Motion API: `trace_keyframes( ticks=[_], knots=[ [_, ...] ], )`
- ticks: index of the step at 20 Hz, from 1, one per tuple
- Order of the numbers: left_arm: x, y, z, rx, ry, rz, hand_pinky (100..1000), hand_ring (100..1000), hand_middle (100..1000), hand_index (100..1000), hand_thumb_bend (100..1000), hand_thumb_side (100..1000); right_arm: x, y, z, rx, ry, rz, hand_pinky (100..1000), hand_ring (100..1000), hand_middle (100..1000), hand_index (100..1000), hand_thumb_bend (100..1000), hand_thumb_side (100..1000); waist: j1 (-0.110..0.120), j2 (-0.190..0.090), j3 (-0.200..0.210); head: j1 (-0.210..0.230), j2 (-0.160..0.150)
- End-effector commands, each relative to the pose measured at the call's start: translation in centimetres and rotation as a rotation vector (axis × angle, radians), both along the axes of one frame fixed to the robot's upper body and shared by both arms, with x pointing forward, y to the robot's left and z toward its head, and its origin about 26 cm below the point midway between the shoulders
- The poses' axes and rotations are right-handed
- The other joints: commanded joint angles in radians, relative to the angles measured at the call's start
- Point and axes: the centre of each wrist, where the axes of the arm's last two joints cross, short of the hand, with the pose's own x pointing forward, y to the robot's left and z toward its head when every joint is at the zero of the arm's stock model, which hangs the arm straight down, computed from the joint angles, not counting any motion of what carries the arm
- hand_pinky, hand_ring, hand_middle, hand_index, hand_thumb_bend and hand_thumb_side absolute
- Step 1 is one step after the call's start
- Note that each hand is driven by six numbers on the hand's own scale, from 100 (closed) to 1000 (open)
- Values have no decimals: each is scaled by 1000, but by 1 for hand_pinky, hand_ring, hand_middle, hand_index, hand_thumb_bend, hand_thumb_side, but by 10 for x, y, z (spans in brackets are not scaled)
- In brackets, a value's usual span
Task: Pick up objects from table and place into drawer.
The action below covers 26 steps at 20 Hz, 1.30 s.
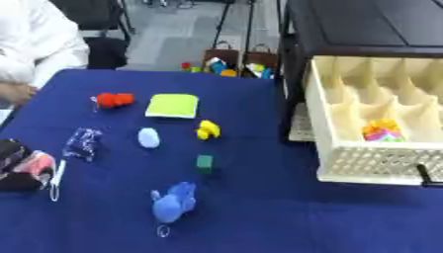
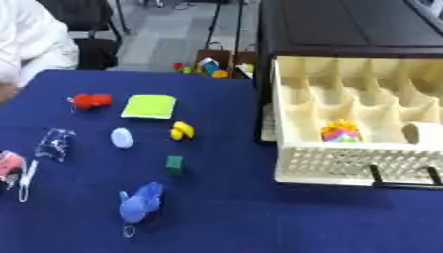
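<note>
Covering most of both views, blue-clothed worktop [image 1: 259, 217] holds the objs; cream drawer [image 2: 346, 170] stands pulled open at right w/ a multicoloured item [image 2: 341, 132] already in a front compartment. Can't make out a robot hand in either view, so can't tell its state. Loose on the cloth, well apart: blue plush [image 1: 173, 201], prob. soft & light, best taken round the body; lime pad [image 1: 172, 105], flat, needs an edge pinch; yellow toy [image 1: 207, 130]; small green cube [image 1: 204, 163], stiff, grip opposite faces.
</note>
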Motion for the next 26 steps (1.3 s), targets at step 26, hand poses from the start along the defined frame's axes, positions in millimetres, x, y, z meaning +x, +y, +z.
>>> trace_keyframes(
  ticks=[26],
  knots=[
    [-22, -129, 169, -5, -501, -513, 396, 476, 466, 604, 100, 686, -2, -1, -2, -20, -21, 5, 635, 700, 677, 767, 100, 1000, 49, -55, -22, -4, 24]
  ],
)
